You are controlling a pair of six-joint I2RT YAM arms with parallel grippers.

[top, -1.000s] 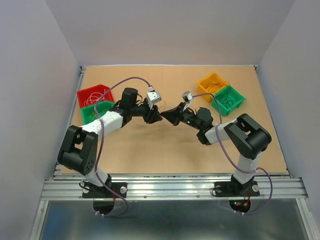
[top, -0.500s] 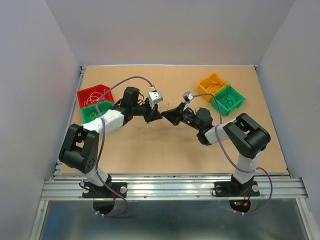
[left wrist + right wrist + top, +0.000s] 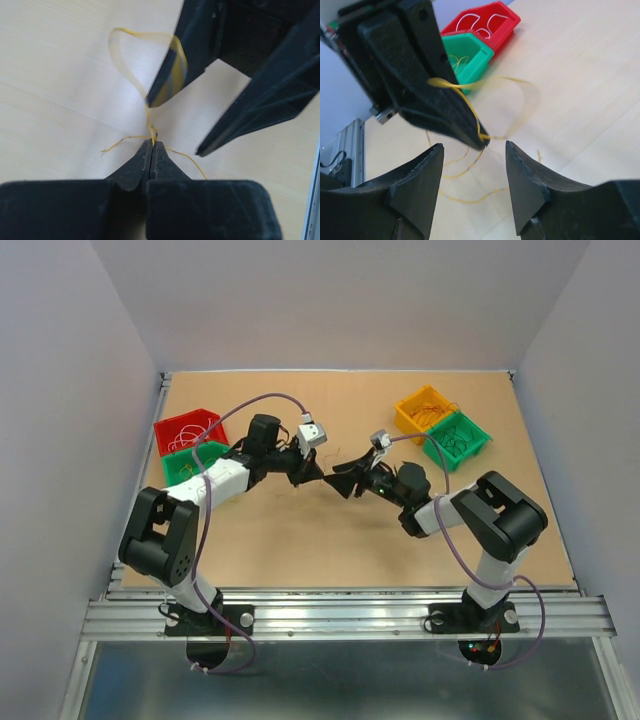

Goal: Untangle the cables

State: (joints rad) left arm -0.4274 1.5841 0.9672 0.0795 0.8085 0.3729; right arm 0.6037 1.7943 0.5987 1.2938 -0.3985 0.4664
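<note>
Right hand (image 3: 473, 147) has released, left hand (image 3: 152, 145) clamps yellow cable (image 3: 117, 52); red bin (image 3: 160, 432) holds wires (image 3: 186, 429).

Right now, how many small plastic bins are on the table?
4. A red bin and a green bin sit side by side at the left; a yellow bin and a second green bin sit together at the far right. None seems hidden.

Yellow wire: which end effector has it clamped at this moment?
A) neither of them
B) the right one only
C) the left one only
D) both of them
C: in the left wrist view the left end effector is shut on the yellow wire, while the right end effector stands open.
</note>
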